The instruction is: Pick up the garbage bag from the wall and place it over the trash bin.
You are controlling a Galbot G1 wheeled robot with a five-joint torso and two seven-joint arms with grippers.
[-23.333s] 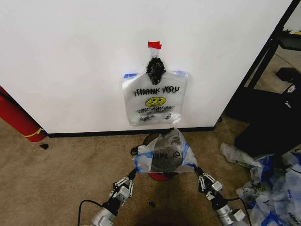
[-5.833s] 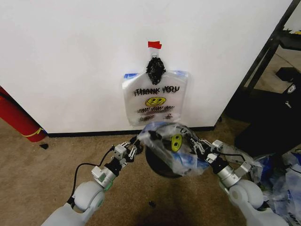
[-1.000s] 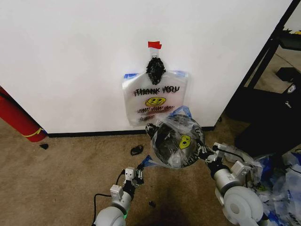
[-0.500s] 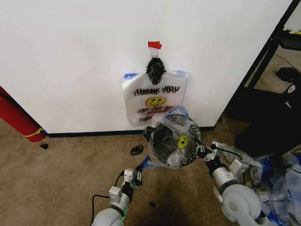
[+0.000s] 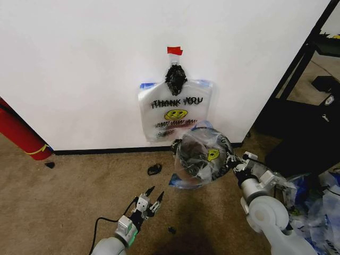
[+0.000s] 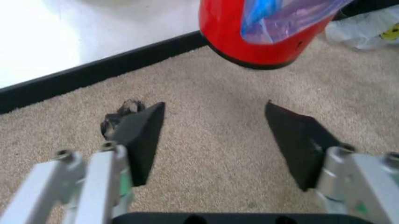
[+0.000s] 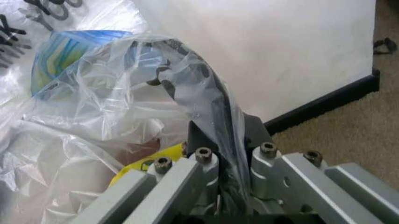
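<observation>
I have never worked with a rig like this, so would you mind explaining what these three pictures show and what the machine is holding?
This is a wheeled robot with two arms, each ending in a two-fingered gripper. The wide picture comes from a camera on its head, looking down at a carpeted floor and a white wall; the other two come from cameras on each wrist.

The right gripper is shut on the rim of the trash bin, a red bucket, together with the garbage bag draped over it, and holds it tilted off the carpet. The right wrist view shows the plastic pinched between its fingers.

The left gripper is open and empty, low over the carpet.

Another bag hangs on the wall. A small black scrap lies on the carpet.
</observation>
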